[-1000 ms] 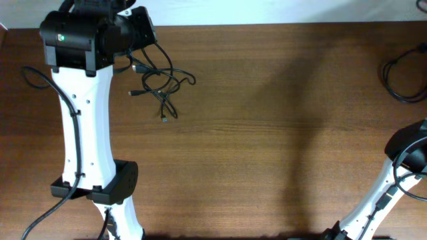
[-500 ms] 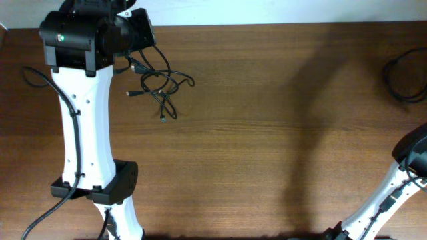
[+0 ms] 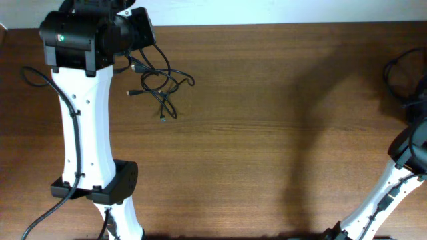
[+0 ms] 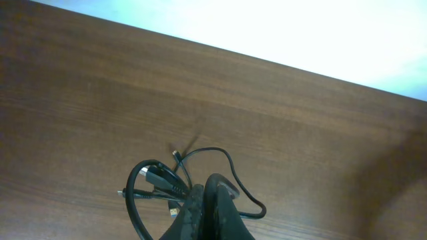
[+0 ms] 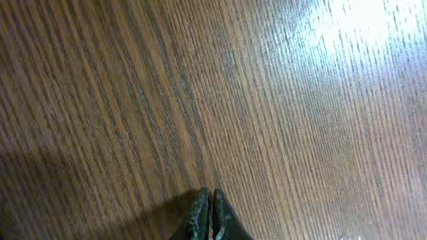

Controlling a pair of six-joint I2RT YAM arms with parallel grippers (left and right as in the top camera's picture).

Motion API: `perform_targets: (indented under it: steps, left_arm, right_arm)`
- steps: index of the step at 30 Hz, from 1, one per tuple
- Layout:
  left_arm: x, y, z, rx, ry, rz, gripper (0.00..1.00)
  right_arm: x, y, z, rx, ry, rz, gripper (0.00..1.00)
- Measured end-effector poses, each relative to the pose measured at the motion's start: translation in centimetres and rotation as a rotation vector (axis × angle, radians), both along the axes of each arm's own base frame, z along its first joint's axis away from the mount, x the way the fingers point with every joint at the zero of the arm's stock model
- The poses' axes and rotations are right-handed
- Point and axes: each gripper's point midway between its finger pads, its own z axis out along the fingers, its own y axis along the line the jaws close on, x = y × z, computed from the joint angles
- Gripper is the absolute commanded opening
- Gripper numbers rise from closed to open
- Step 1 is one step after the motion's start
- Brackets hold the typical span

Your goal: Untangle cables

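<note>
The untangling is at its start: the cables (image 3: 160,83) hang knotted in small loops above the left part of the desk (image 3: 267,133), right at the tip of the left end effector (image 4: 207,203). Its fingers are pressed together, and strands run in at their tips, so it looks to be pinching one. The right end effector (image 5: 207,212) is also squeezed closed, empty, over bare wood well away from the bundle. The next move probably calls for the right arm (image 3: 408,150) to cross over, reopen and take a second strand so the loops can be drawn apart. Compared with a second ago, the bundle has hardly moved, and the right arm has shifted along the desk's right edge.
</note>
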Motion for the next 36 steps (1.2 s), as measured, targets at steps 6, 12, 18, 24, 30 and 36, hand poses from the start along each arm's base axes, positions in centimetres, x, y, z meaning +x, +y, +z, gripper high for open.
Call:
perform_targets:
  steps: [6,12,18,24,30,36]
  left_arm:
    - [0.0,0.0,0.0,0.0,-0.001,0.0,0.0]
    - [0.0,0.0,0.0,0.0,-0.001,0.0,0.0]
    - [0.3,-0.1,0.3,-0.004,-0.019,0.0,0.0]
    - [0.3,-0.1,0.3,-0.005,-0.019,-0.001,0.0]
    - [0.4,-0.1,0.4,-0.005,-0.024,0.0,0.0]
    - [0.2,-0.1,0.2,-0.003,-0.011,-0.001,0.0]
  right_arm:
    - [1.5,-1.5,0.0,-0.079,-0.073,-0.011,0.04]
    - [8.3,-1.8,0.4,-0.097,-0.311,0.123,0.04]
    - [19.5,5.7,2.8,-0.215,-0.458,0.52,0.04]
    - [19.3,6.6,2.5,-0.243,-0.349,0.637,0.04]
    - [10.8,7.0,0.5,-0.03,-0.097,0.472,0.04]
    - [14.5,4.9,2.1,-0.148,-0.3,0.355,0.04]
